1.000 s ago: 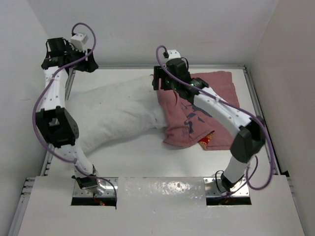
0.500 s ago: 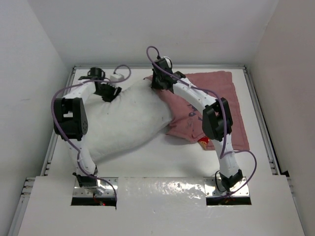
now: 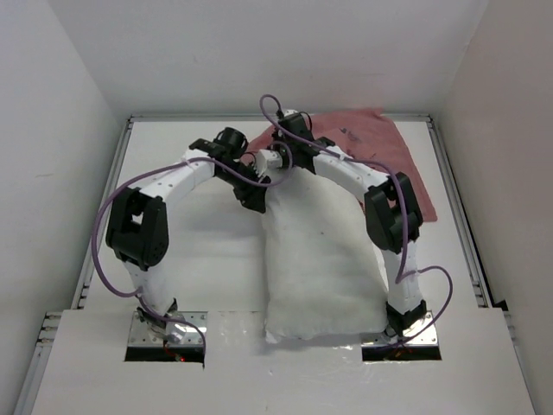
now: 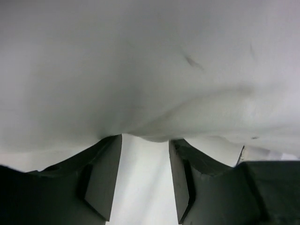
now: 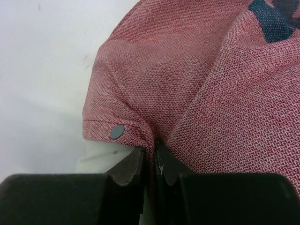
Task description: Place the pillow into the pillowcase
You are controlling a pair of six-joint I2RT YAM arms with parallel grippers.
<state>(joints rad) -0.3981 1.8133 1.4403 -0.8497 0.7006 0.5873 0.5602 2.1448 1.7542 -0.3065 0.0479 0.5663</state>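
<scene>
The white pillow (image 3: 324, 259) lies lengthwise from the middle of the table to the near edge. My left gripper (image 3: 257, 197) is at its far left corner, part open against the pillow. In the left wrist view the pillow (image 4: 140, 70) bulges over the gripper (image 4: 144, 138), with the white table showing between its fingers. The red pillowcase (image 3: 380, 143) lies bunched at the back right, just behind the pillow's far end. My right gripper (image 3: 275, 158) pinches its hem. The right wrist view shows this gripper (image 5: 151, 149) shut on the pillowcase (image 5: 197, 84) beside a grey snap (image 5: 117, 131).
White walls enclose the table on three sides. Metal rails run along the left edge (image 3: 121, 181) and right edge (image 3: 451, 199). A white board (image 3: 285, 354) covers the near edge between the two arm bases. The right arm's purple cable (image 3: 432, 285) loops beside the pillow.
The pillow has swung from lying across the left side to lying lengthwise toward the near edge. My left gripper moved right with it. My right gripper shut on the pillowcase hem, and the case shifted back.
</scene>
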